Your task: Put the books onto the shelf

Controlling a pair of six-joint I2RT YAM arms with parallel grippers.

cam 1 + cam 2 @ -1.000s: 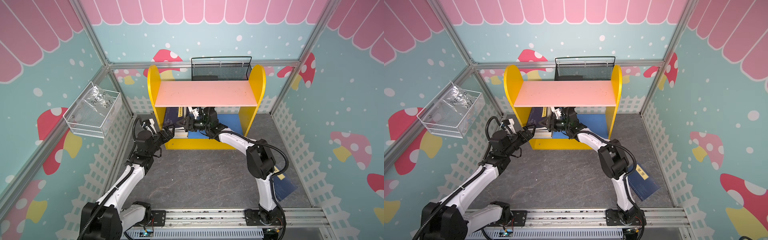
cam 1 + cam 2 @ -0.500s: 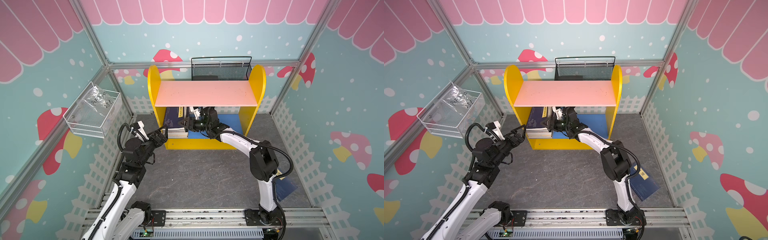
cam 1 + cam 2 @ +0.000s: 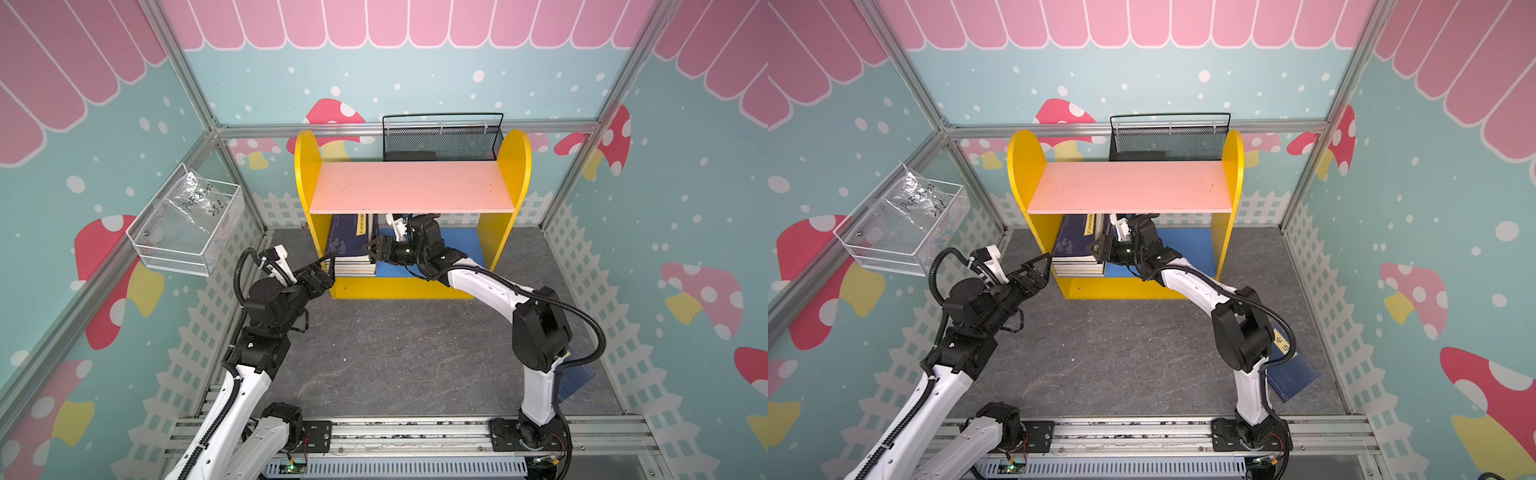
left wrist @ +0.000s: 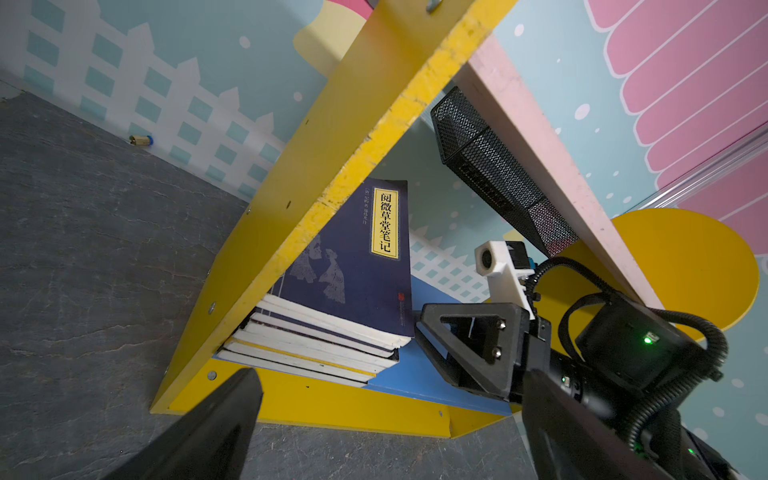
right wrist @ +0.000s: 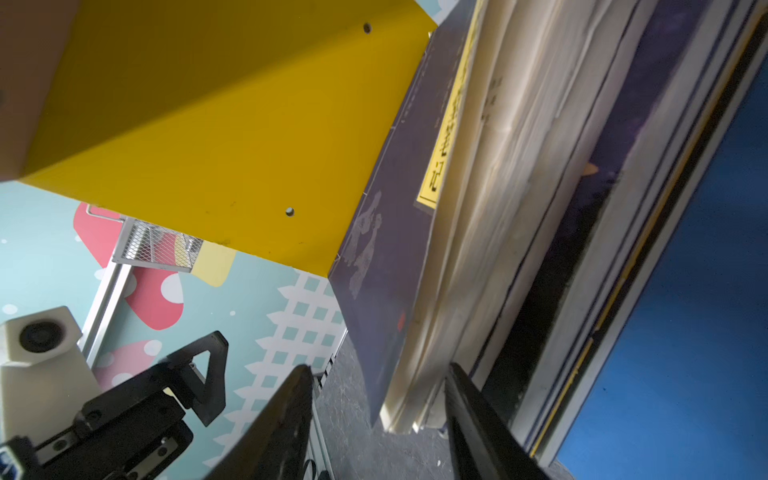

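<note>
Left wrist view: empty, spread left fingers have backed off the yellow-sided two-tier shelf; right fingers loosely straddle the stacked navy paperbacks, seemingly settled.

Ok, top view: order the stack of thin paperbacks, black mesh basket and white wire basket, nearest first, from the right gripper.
1. Stack of thin paperbacks: at the right gripper, on the yellow shelf.
2. Black mesh basket: behind the shelf.
3. White wire basket: far left.
</note>
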